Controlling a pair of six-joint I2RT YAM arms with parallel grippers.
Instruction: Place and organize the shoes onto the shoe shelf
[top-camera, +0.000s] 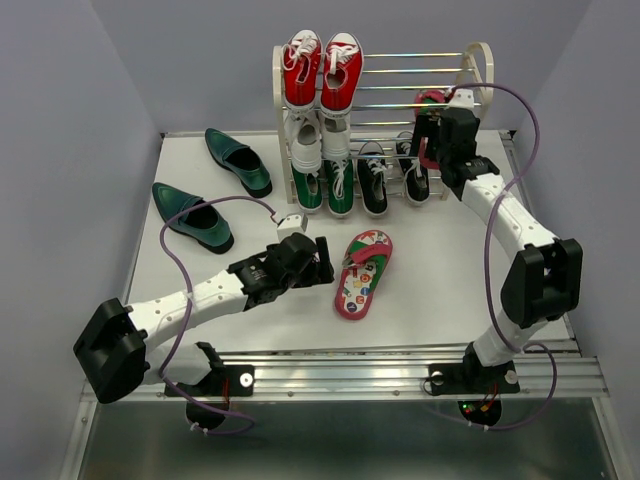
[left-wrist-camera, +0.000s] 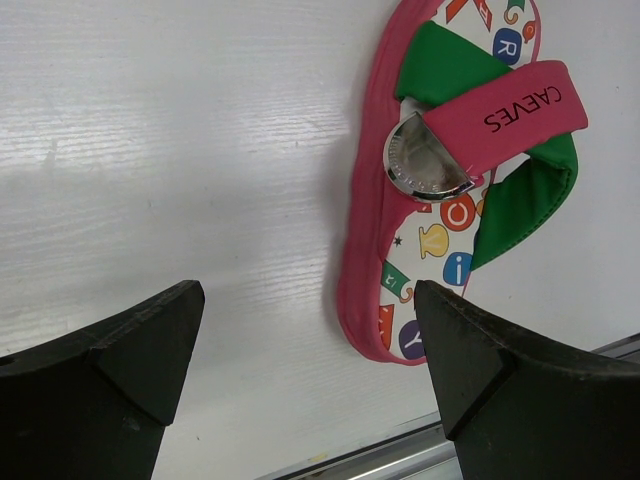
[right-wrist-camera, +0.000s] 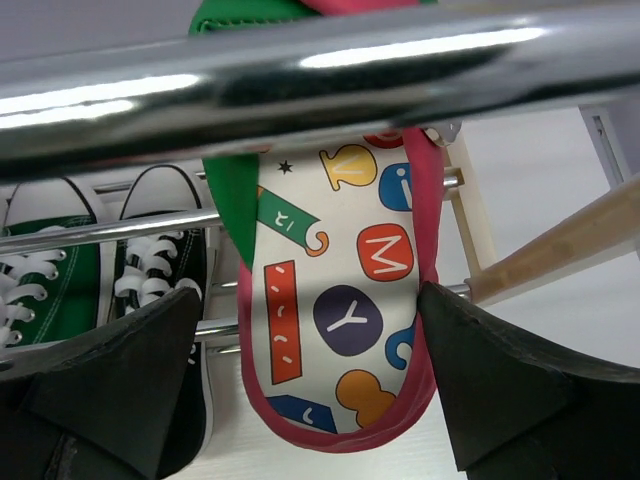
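The cream shoe shelf stands at the back of the table. Two black sneakers sit on its bottom tier. One pink-edged flip-flop lies flat on the table; in the left wrist view its heel shows between the fingers of my open, empty left gripper, also seen from above. The second flip-flop lies on the shelf's rods at the right end, its heel between the fingers of my open right gripper, seen from above. Two teal-green loafers lie on the table at left.
Red sneakers fill the left of the top tier, white ones the middle tier, green ones the bottom tier. A black sneaker and a green one show left of the right gripper. A metal rail edges the table's front.
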